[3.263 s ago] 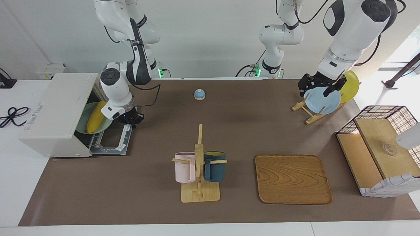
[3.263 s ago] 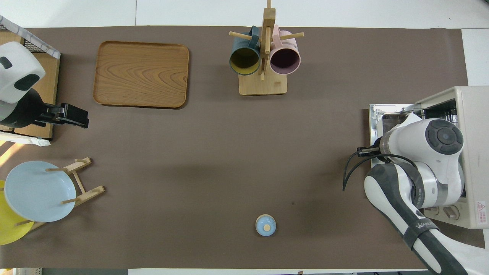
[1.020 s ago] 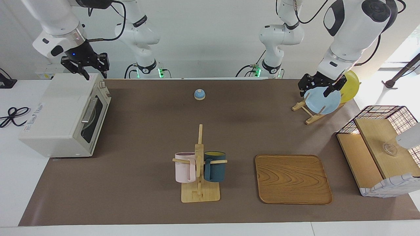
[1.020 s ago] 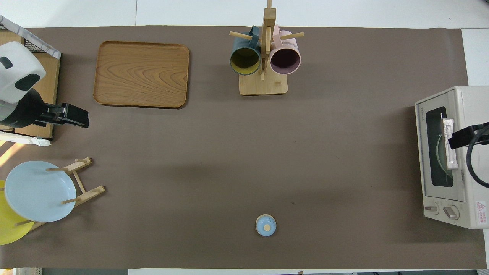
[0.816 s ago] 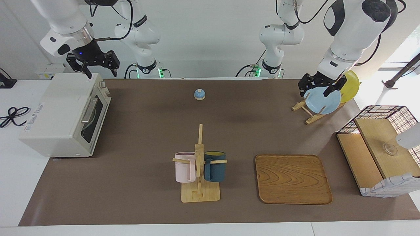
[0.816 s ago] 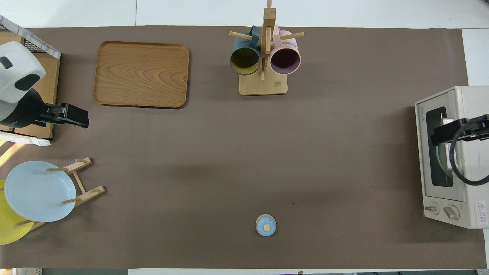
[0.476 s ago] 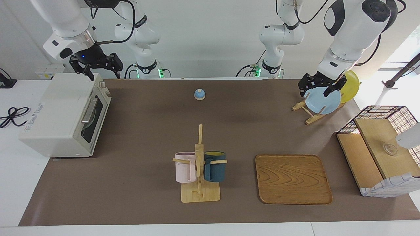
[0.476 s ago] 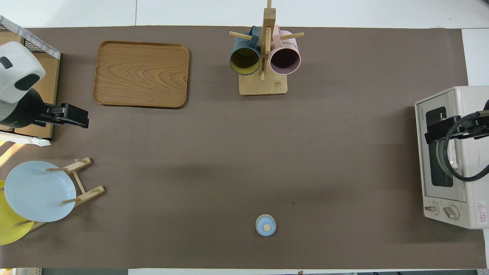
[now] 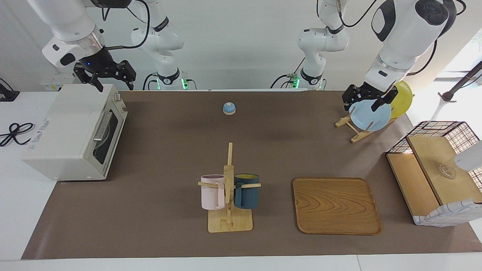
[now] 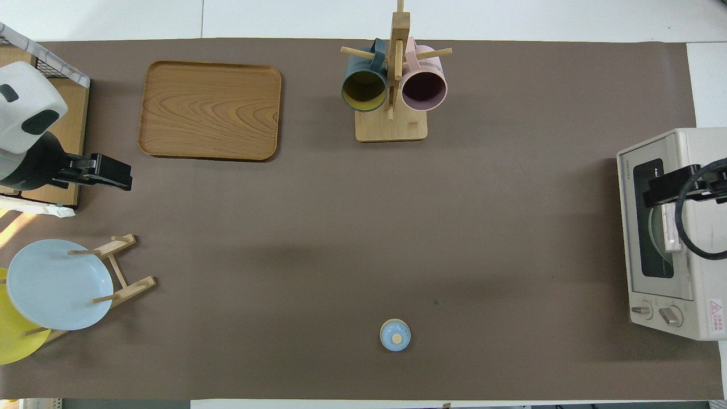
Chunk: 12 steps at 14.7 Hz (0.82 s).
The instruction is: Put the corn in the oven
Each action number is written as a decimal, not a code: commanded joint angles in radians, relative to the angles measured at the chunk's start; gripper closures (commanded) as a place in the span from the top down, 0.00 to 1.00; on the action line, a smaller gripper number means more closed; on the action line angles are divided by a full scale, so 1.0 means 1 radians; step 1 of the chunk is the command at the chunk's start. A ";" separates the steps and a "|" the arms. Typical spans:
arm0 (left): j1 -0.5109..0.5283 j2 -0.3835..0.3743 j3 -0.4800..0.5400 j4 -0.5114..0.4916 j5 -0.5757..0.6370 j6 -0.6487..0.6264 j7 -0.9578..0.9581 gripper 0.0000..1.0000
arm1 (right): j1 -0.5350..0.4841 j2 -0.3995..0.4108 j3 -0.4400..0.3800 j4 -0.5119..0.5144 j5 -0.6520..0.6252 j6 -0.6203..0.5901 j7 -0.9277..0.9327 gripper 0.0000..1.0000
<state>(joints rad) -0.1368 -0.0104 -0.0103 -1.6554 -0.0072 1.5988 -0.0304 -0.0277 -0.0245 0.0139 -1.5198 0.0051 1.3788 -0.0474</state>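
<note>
The off-white oven (image 9: 67, 131) stands at the right arm's end of the table with its dark glass door shut; it also shows in the overhead view (image 10: 701, 244). A pale plate shows dimly through the glass. The corn is hidden. My right gripper (image 9: 110, 83) is open and empty, raised in the air over the oven's top near the door edge; in the overhead view my right gripper (image 10: 653, 193) covers part of the door. My left gripper (image 9: 360, 106) is open and waits over the table near the wooden tray.
A small blue bell (image 9: 229, 108) sits near the robots at mid table. A wooden mug rack (image 9: 229, 188) holds a pink and a dark blue mug. A wooden tray (image 9: 336, 205), a plate rack with a yellow plate (image 9: 403, 96), and a wire basket (image 9: 437, 169) stand toward the left arm's end.
The oven door, open earlier with the corn on a green plate inside, is now shut. My right gripper has risen from the door to above the oven and drifted slightly.
</note>
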 commanded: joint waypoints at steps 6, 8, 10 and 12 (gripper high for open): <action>0.008 -0.003 -0.007 0.006 0.023 0.003 0.006 1.00 | 0.003 0.020 -0.009 -0.005 0.010 0.017 0.020 1.00; 0.008 -0.003 -0.007 0.006 0.023 0.003 0.006 1.00 | 0.003 0.020 -0.009 -0.003 0.010 0.019 0.020 1.00; 0.008 -0.003 -0.007 0.006 0.023 0.003 0.006 1.00 | 0.005 0.020 -0.009 -0.005 0.009 0.017 0.020 1.00; 0.008 -0.003 -0.007 0.006 0.023 0.003 0.006 1.00 | 0.003 0.020 -0.009 -0.005 0.009 0.017 0.020 1.00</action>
